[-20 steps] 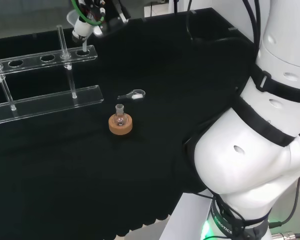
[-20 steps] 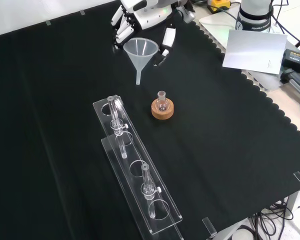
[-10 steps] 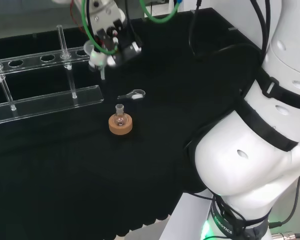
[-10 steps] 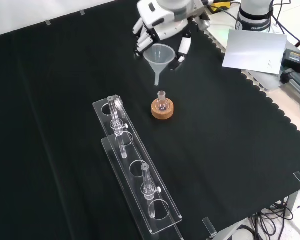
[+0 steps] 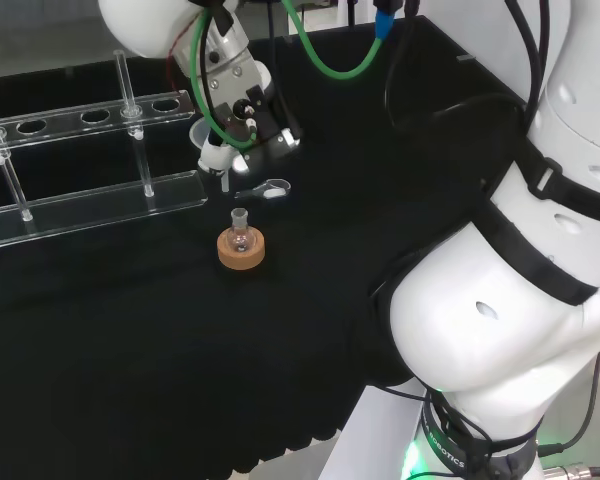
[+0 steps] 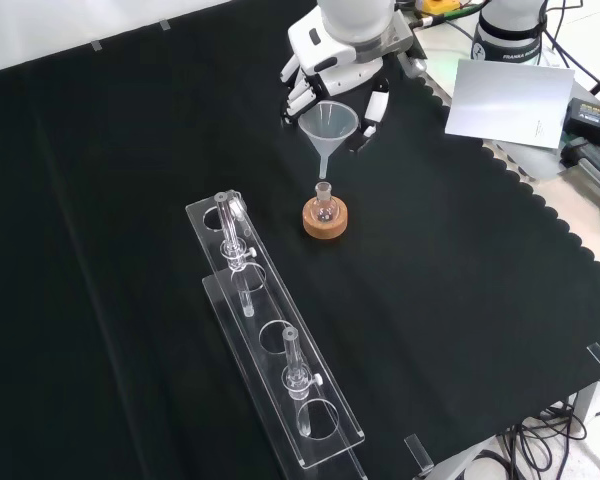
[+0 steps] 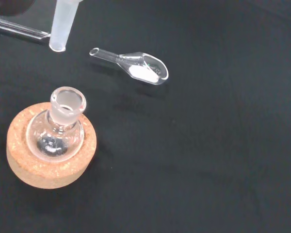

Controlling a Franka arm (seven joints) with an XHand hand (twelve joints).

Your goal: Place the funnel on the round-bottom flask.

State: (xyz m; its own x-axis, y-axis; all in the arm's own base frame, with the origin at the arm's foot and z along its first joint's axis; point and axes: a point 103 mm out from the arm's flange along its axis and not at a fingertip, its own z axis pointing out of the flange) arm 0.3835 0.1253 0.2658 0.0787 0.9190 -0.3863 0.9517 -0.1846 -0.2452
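One funnel (image 6: 329,124), clear, is held upright in the air by the hand (image 6: 345,70), whose fingers curl round its cone; its stem tip hangs just above and slightly short of the neck of one round-bottom flask (image 6: 324,205). The flask sits in one cork ring (image 6: 326,219) on the black-clothed counter (image 6: 460,260). The wrist view adds one small glass scoop (image 7: 136,67) holding white powder, near the flask. One clear two-level rack stands in the front view.

bench: black cloth (image 6: 460,300) | scalloped edge | grey sheet (image 6: 507,100) beside
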